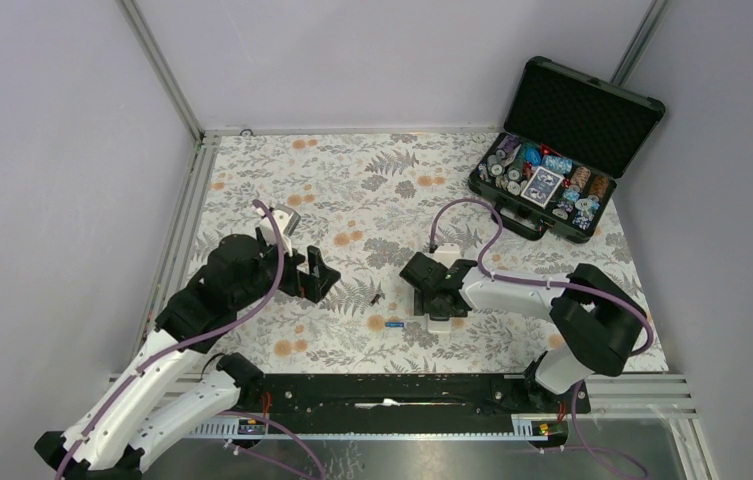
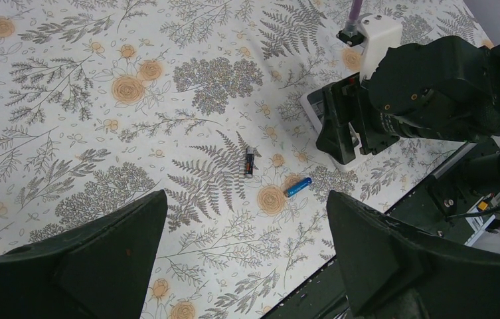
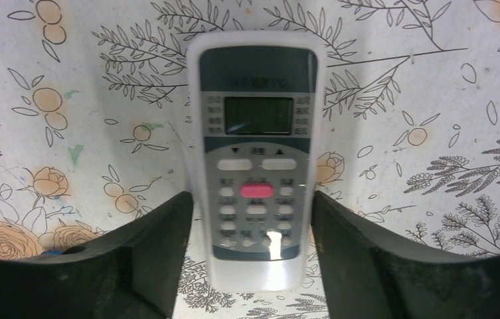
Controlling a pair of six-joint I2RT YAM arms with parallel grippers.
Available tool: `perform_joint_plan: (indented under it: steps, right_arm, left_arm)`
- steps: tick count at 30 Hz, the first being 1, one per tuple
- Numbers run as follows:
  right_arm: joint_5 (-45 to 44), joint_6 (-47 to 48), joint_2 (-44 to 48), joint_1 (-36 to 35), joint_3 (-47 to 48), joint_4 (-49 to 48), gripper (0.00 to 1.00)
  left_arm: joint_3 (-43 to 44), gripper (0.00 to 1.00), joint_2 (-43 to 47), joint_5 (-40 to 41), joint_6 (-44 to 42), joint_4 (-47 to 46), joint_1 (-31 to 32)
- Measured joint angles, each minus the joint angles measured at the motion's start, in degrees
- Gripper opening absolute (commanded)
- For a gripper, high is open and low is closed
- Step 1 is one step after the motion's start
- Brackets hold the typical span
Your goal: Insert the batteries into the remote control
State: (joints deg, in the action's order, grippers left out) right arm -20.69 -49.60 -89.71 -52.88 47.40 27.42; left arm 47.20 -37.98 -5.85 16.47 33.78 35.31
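Task barely started, as far as I can see. Remote control [image 3: 257, 166] lies flat on the bench [image 1: 352, 180], near edge, right of centre. Button side is up, screen + pink key facing the wrist cam, so the back w/ the battery bay is presumably face down. No cover visible lying anywhere. Right gripper [image 3: 252, 198] is down over it, straddling the button end, one finger along each long side. Fingers [image 3: 141, 259] look right at the remote's edges, but can't tell if it's actually clamped or just bracketing. Remote looks flat on the cloth, not lifted. Left gripper [image 2: 246, 194] hangs above the bench on the left, spread wide, nothing in it, pointed roughly at the batts. 2 batteries lie loose on the bench btw the arms. Blue battery [image 2: 298, 187] is near the remote's left side but apart from it. Dark battery [image 2: 249, 161] is a bit further out, close to the blue one, not touching. Neither is in the remote. Black case [image 1: 592, 115] w/ poker chips [image 1: 542, 180] sits open at the far right corner, well apart, not involved. Done: nothing loaded. Left, my guess: secure the remote, flip it, open the bay, pick each cell, seat both w/ correct polarity, close the cover. Slim round cells on cloth are prob fiddly to pick and may roll.
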Motion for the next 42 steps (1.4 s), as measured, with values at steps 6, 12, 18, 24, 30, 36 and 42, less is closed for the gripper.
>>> perform_joint_plan:
  steps: [6, 12, 18, 24, 30, 36, 42]
  right_arm:
    - [-0.79, -0.48, 1.7, 0.0, -1.7, -0.79, 0.44]
    - [-0.83, -0.07, 4.22, 0.0, -3.43, -0.7, 0.17]
    - [-0.83, 3.04, 10.6, 0.0, -4.17, -0.5, 0.0]
    - [0.52, 8.98, 19.87, 0.0, -5.27, -1.25, 0.0]
    - [6.6, 18.01, 28.76, 0.0, -6.95, -4.13, 0.0]
    - [14.78, 27.32, 33.44, 0.0, -7.85, -7.56, 0.0]
    - [23.5, 36.44, 34.86, -0.07, -7.85, -10.4, 0.0]
  left_arm:
    - [0.0, 0.99, -0.48, 0.5, 1.16, 0.02, -0.04]
    - [0.0, 0.99, -1.16, 2.78, 3.93, 0.07, -0.04]
    - [0.0, 0.99, -2.58, 3.63, 7.3, -0.04, -0.09]
    - [0.0, 0.99, -5.62, 2.54, 10.64, -0.74, -0.26]
    - [0.0, 0.99, -6.95, -2.21, 13.9, -2.64, -1.99]
    - [-0.63, 0.99, -8.44, -10.16, 15.8, -5.27, -4.42]
    - [-0.96, 0.99, -10.12, -16.87, 16.74, -5.68, -5.6]
